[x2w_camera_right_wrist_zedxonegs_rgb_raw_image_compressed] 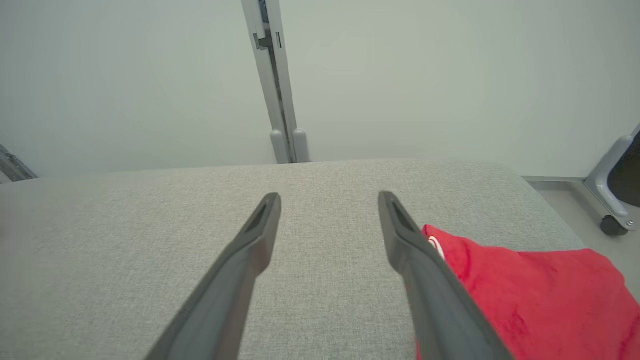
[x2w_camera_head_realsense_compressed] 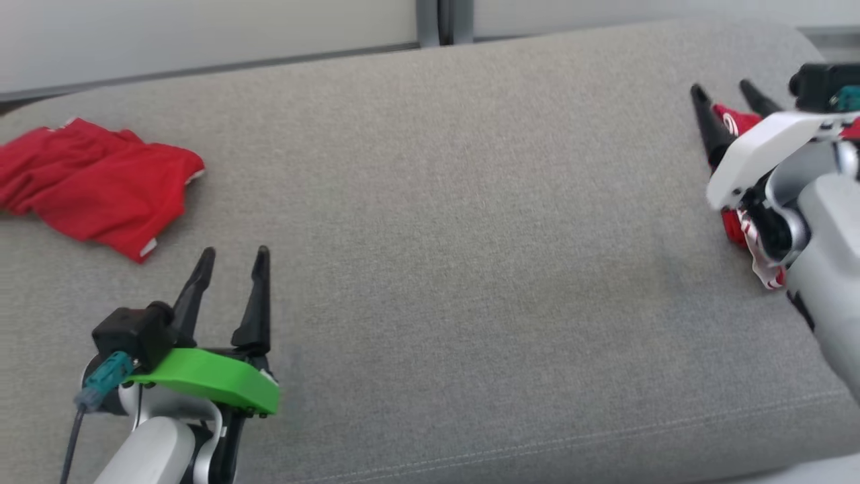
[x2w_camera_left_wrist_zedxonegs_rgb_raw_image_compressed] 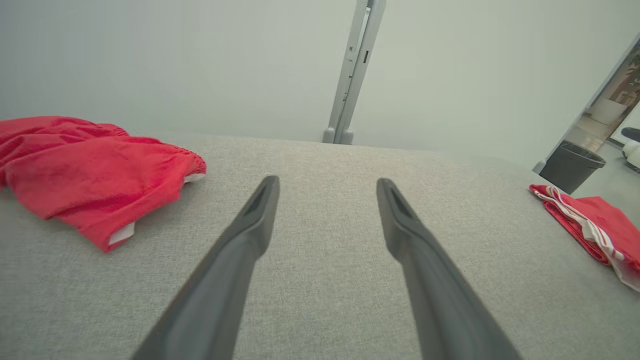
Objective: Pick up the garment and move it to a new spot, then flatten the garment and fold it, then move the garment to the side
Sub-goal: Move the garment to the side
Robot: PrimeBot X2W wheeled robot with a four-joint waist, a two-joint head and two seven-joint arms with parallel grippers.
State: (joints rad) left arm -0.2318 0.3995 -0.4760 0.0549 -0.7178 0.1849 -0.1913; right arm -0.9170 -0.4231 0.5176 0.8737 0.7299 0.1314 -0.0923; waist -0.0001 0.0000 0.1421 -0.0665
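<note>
Because the left hand (x2w_camera_head_realsense_compressed: 235, 252) and right hand (x2w_camera_head_realsense_compressed: 720, 87) both stand wide and empty, nothing is gripped: the crumpled red garment (x2w_camera_head_realsense_compressed: 94, 185) lies ahead-left of the left hand, and the folded red garment (x2w_camera_right_wrist_zedxonegs_rgb_raw_image_compressed: 525, 295) lies just off the right hand's outer side, seemingly set aside.

Grey upholstered surface (x2w_camera_head_realsense_compressed: 470, 269), woven fabric, is spread across the fg; a stitched seam (x2w_camera_head_realsense_compressed: 605, 430) is run along its near edge. Behind it, plain pale wall panels (x2w_camera_left_wrist_zedxonegs_rgb_raw_image_compressed: 150, 60) are joined by a vertical grey post (x2w_camera_left_wrist_zedxonegs_rgb_raw_image_compressed: 352, 75) w/ two rounded feet at the base. At far R a dark bin (x2w_camera_left_wrist_zedxonegs_rgb_raw_image_compressed: 570, 167) is stood on pale grey floor (x2w_camera_left_wrist_zedxonegs_rgb_raw_image_compressed: 607, 187). A grey frame (x2w_camera_right_wrist_zedxonegs_rgb_raw_image_compressed: 607, 170) on a black caster (x2w_camera_right_wrist_zedxonegs_rgb_raw_image_compressed: 611, 226) is seen nr the wall. Light is soft and even.
</note>
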